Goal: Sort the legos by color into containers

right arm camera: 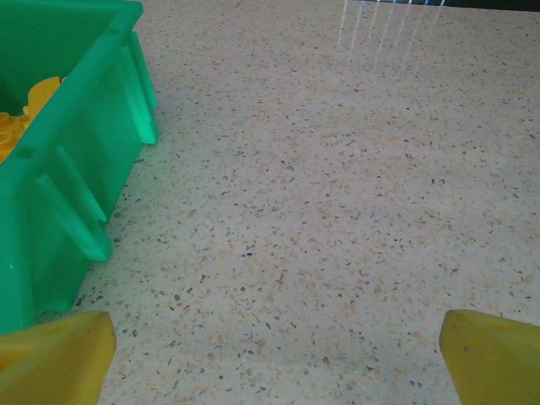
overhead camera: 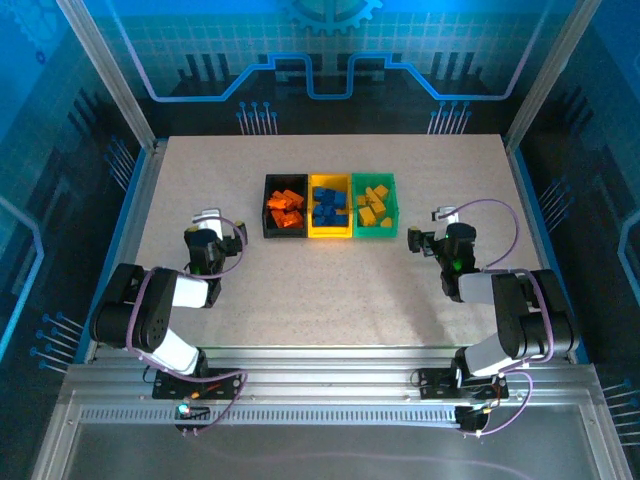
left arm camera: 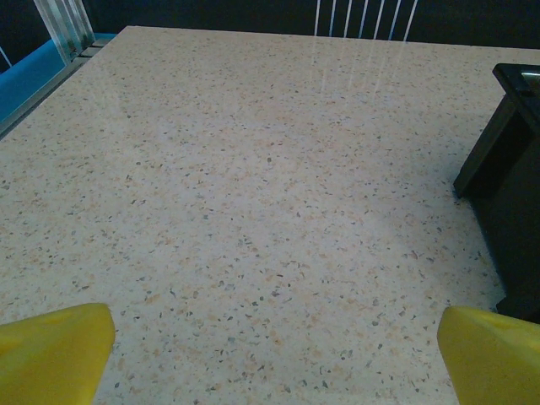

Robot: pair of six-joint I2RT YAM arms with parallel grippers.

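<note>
Three containers stand in a row at the table's middle back. The black bin (overhead camera: 268,206) holds orange legos (overhead camera: 286,210), the yellow bin (overhead camera: 330,235) holds blue legos (overhead camera: 330,207), and the green bin (overhead camera: 394,206) holds yellow legos (overhead camera: 372,208). My left gripper (overhead camera: 213,226) hovers low, left of the black bin (left arm camera: 506,169), open, with bare table between its yellow fingertips (left arm camera: 51,354). To the right of the green bin (right arm camera: 76,169), my right gripper (overhead camera: 443,228) is open and empty too. Yellow legos (right arm camera: 21,126) show inside that bin.
The speckled beige tabletop (overhead camera: 330,300) lies bare in front of the bins and between the arms. Blue walls with metal frame posts (overhead camera: 130,110) enclose the table at the back and both sides.
</note>
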